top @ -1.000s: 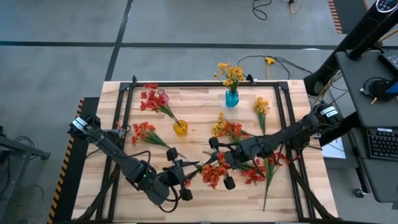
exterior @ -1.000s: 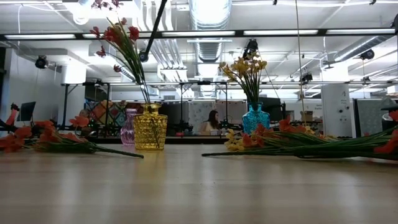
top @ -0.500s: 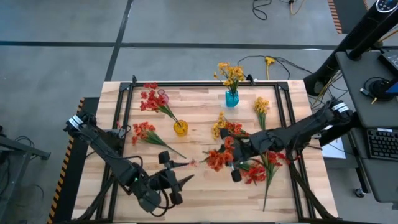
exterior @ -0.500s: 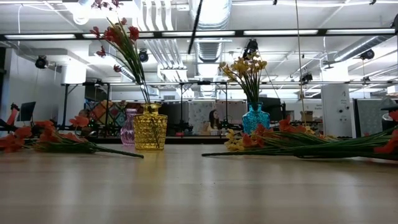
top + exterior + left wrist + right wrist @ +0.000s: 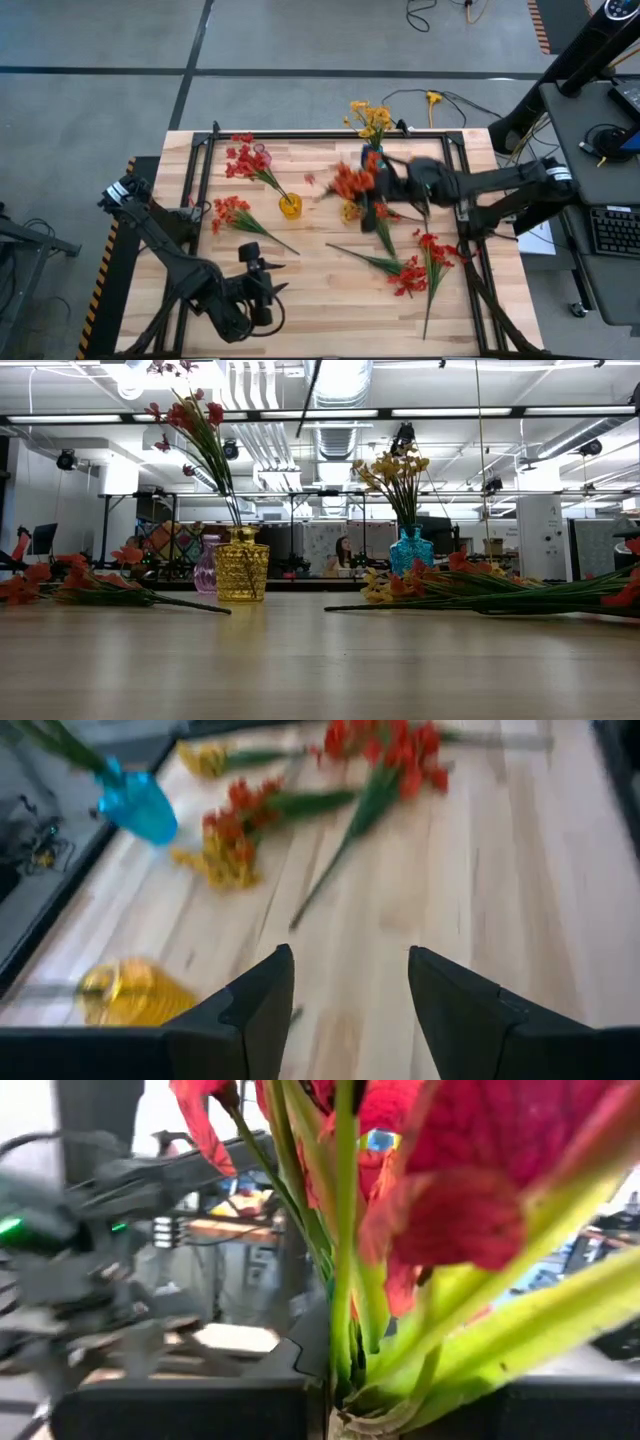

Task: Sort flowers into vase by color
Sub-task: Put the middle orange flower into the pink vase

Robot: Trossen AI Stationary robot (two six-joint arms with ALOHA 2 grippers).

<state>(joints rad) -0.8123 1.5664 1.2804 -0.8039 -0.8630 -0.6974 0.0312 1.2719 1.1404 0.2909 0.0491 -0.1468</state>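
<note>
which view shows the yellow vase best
The low view: the yellow vase stands side-on, upright and unblocked, with red flowers rising from it. The high view shows only its small top. The left wrist view catches it blurred at the frame's edge. The right wrist view doesn't show it.

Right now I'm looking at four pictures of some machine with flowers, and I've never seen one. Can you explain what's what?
It is a robot with two dark arms at a wooden table, each ending in a two-finger gripper. One picture looks straight down, one looks level across the tabletop, and two come from cameras on the wrists. On the table stand a yellow vase with red flowers and a blue vase with yellow ones; loose sprigs lie around. The right gripper is shut on a red sprig, lifted near the blue vase. The left gripper is open and empty, well above the table's front.
</note>
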